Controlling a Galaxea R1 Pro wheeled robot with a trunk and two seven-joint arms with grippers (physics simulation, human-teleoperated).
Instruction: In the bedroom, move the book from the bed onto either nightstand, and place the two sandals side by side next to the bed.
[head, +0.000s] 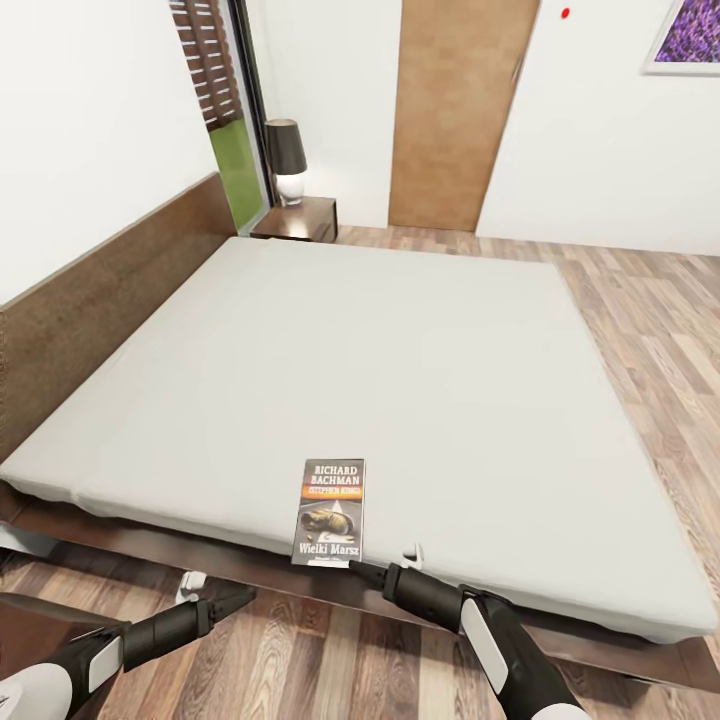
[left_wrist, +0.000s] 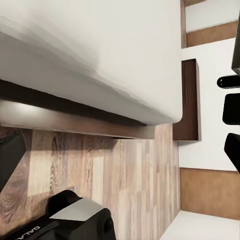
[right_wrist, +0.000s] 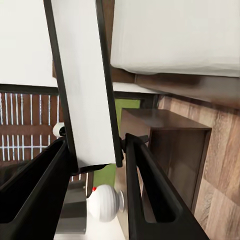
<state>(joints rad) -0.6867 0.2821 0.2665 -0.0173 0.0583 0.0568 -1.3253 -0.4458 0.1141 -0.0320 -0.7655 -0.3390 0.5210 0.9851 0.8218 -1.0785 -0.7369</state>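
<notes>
The book (head: 332, 512), dark-covered with white "RICHARD BACHMAN" lettering, is held above the bed (head: 400, 380) at the mattress's near edge. My right gripper (head: 358, 570) reaches up from the floor side and is shut on the book's near end. In the right wrist view the book (right_wrist: 85, 85) runs edge-on between the two black fingers (right_wrist: 150, 195), one on each cover. My left gripper (head: 240, 595) hangs open and holds nothing, low over the floor just in front of the bed frame. A nightstand (head: 300, 220) stands at the bed's far corner. The sandals are out of view.
A lamp (head: 285, 155) stands on the nightstand beside the window (head: 225, 110). A brown door (head: 455, 110) is behind the bed. Wood floor (head: 640, 320) runs along the bed's right side. A dark wood surface (head: 30, 610) sits at lower left beside my left arm.
</notes>
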